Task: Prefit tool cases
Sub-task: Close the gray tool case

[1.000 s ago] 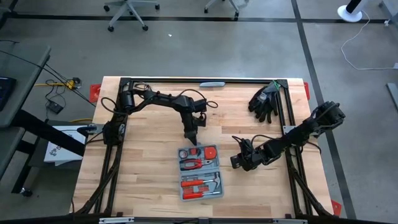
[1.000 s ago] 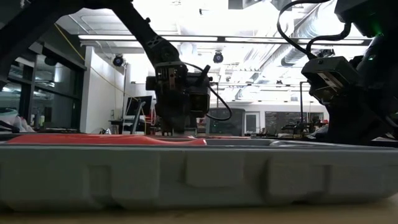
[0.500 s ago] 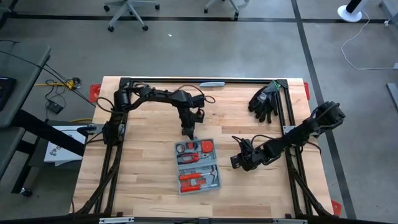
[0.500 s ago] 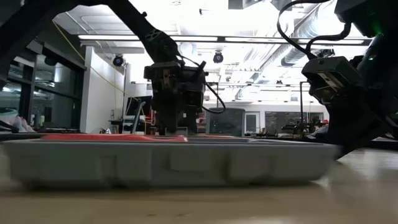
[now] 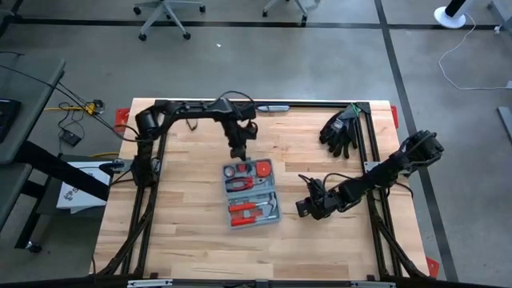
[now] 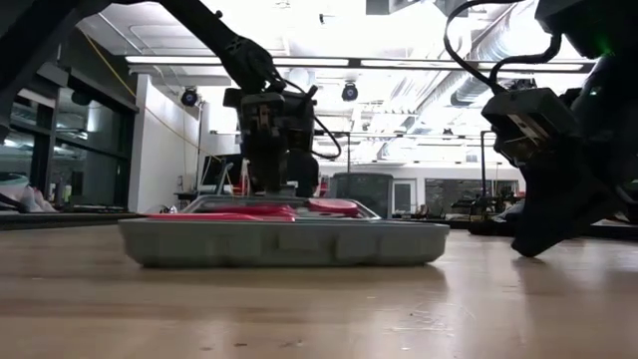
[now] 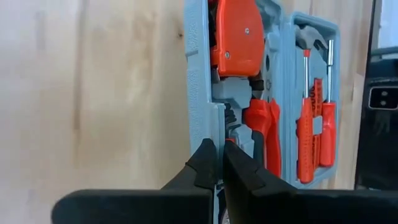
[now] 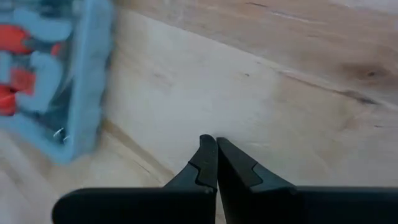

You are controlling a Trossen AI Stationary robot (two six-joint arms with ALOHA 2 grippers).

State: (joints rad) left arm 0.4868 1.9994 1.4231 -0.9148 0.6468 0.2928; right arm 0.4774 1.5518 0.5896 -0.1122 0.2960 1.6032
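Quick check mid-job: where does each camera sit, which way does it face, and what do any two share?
High: overhead, straight down; both arms, open grey-blue plastic tool case.
Low: table height, level; case, left end effector behind it.
Left wrist: along shut fingers pinching the case rim.
Right wrist: past shut right end effector at wooden table.
All four share the case.

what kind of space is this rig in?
Probably a lab or workshop: bare concrete floor with office chairs, exposed ceiling ducts, and a wooden bench in a black frame.
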